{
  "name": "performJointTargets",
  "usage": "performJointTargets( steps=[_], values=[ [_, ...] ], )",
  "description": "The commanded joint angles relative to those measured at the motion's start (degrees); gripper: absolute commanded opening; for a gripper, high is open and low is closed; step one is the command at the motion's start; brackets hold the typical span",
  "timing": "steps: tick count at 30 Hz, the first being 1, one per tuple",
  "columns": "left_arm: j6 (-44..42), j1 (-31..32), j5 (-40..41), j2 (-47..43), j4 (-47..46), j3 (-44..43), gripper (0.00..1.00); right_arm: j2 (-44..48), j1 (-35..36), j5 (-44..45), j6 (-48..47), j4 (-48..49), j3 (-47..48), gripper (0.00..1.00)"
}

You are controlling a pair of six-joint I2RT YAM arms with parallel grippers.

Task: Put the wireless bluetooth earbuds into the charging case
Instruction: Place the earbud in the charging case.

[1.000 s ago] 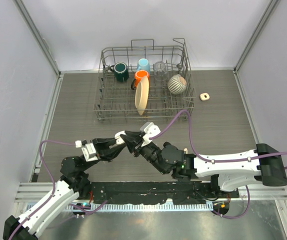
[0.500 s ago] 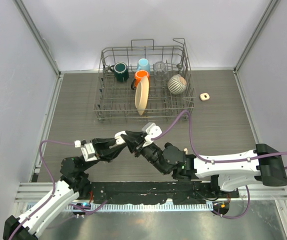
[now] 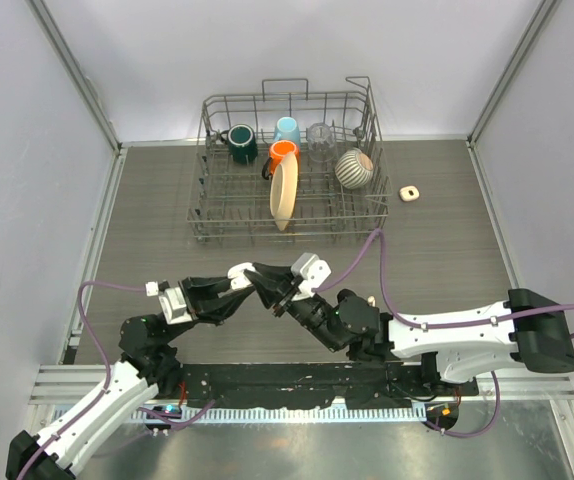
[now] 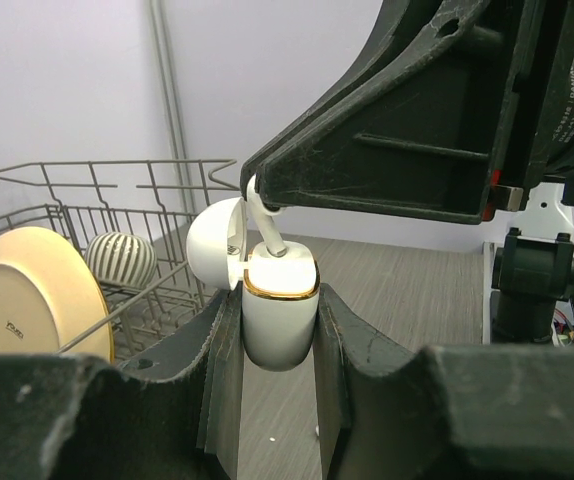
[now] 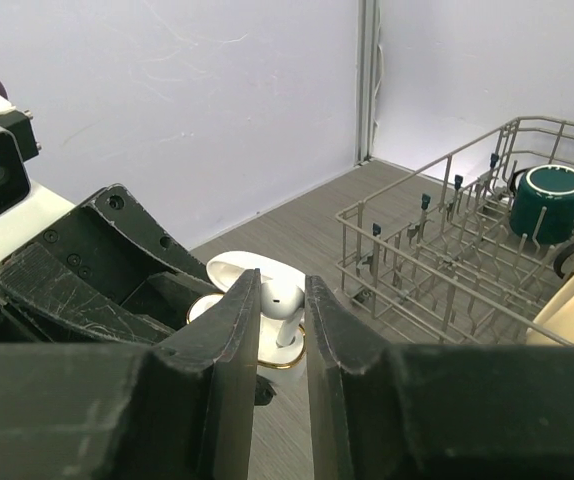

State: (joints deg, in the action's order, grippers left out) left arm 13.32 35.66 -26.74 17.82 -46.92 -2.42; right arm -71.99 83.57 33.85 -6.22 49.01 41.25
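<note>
My left gripper (image 4: pixel 279 300) is shut on the white charging case (image 4: pixel 279 318), held upright above the table with its lid (image 4: pixel 215 243) swung open to the left. My right gripper (image 5: pixel 282 300) is shut on a white earbud (image 5: pixel 281 298), whose stem (image 4: pixel 267 230) points down into the case's gold-rimmed opening (image 5: pixel 289 355). In the top view the left gripper (image 3: pixel 247 282) and the right gripper (image 3: pixel 267 283) meet tip to tip near the table's front centre, and the case (image 3: pixel 241 271) shows only as a white spot between them. No other earbuds are in view.
A wire dish rack (image 3: pixel 289 165) at the back holds mugs, a glass, a striped bowl and a cream plate (image 3: pixel 283 193). A small beige case (image 3: pixel 409 192) lies to the right of the rack. Purple cables loop beside both arms.
The right arm's wrist has shifted slightly right and its body has turned; both grippers stay together, shut as before.
</note>
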Motion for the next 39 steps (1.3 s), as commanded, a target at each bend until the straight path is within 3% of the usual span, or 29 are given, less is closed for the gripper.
performJointTargets(
  steps=[1,13,19,39],
  values=[
    [0.3,0.0,1.6,-0.7,-5.4,0.0,0.0,0.6,0.4,-3.3,-3.0,5.7,-1.6,0.01],
    [0.2,0.0,4.4,-1.0,-5.6,0.0,0.0,0.2,0.5,-7.5,-7.4,7.9,-4.3,0.01],
    [0.1,0.0,4.9,-1.0,-5.6,0.0,0.0,0.4,0.5,-5.5,-8.7,9.2,-5.3,0.01],
    [-0.3,0.0,-2.3,1.6,-6.7,-0.8,0.0,-1.2,0.5,0.2,-12.7,14.7,-4.5,0.01]
  ],
)
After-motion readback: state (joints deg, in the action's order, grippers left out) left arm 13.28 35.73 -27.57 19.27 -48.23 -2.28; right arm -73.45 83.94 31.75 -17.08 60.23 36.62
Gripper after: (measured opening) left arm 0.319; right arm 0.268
